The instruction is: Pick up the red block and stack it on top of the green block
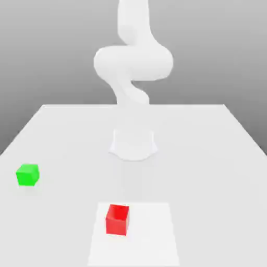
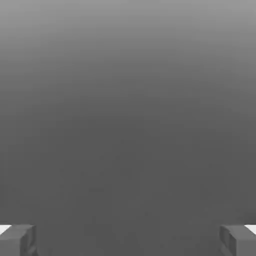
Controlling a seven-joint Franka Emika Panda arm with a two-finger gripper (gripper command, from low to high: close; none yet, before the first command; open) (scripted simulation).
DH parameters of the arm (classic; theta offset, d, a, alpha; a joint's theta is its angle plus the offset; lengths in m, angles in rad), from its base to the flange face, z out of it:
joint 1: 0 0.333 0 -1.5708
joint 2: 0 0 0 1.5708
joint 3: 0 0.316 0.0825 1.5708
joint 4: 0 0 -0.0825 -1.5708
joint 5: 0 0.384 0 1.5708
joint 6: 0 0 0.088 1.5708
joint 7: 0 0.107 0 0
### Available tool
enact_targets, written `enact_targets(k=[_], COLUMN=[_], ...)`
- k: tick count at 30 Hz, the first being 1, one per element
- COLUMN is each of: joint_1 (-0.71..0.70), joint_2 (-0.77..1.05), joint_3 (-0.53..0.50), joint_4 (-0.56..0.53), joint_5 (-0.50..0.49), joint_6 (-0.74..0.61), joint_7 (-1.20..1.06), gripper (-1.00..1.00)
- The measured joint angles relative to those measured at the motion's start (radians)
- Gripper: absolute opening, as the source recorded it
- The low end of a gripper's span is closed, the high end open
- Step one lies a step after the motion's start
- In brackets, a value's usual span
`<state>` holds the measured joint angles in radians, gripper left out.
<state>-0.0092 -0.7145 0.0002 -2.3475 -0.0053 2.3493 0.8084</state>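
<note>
A plain grey backdrop rises behind a wide white table (image 1: 62, 130), bare apart from two small cubes and the pale arm (image 1: 133, 62) that rises from its base at the far middle of the surface. The red block (image 1: 117, 219) sits near the front edge, on a slightly brighter square patch of the tabletop, roughly in line with the arm's base. The green block (image 1: 27, 174) rests well apart from it, out toward the exterior view's left and a little farther back. Neither cube is touched by anything.

In the hand view the gripper (image 2: 128, 240) has its two fingertips (image 2: 17, 240) set far apart at opposite edges of the picture, with nothing between them (only flat grey beyond), so the jaws stand wide open and empty.

By my reckoning the task is at its very start: the reach toward the red cube has not begun, and the stacking is all still to do. The next move calls for bringing the hand forward and down over the red block, squaring the open fingers to a pair of its flat faces, then lowering until they straddle it before closing. The main risk I can see is a slightly off-centre descent nudging the cube aside.
</note>
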Motion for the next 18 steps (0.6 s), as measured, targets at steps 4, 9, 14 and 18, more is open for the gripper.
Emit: enact_targets(k=[4, 9, 14, 18], joint_1=[-0.015, -0.033, -0.048, -0.058], joint_2=[0.156, 0.338, 0.520, 0.665], joint_3=[-0.003, -0.009, -0.017, -0.026], joint_4=[-0.084, -0.184, -0.282, -0.361], joint_5=[-0.009, -0.016, -0.015, -0.005], joint_6=[0.090, 0.196, 0.300, 0.384], joint_7=[0.016, 0.031, 0.041, 0.041], gripper=[0.00, 0.00, 0.00, 0.00])
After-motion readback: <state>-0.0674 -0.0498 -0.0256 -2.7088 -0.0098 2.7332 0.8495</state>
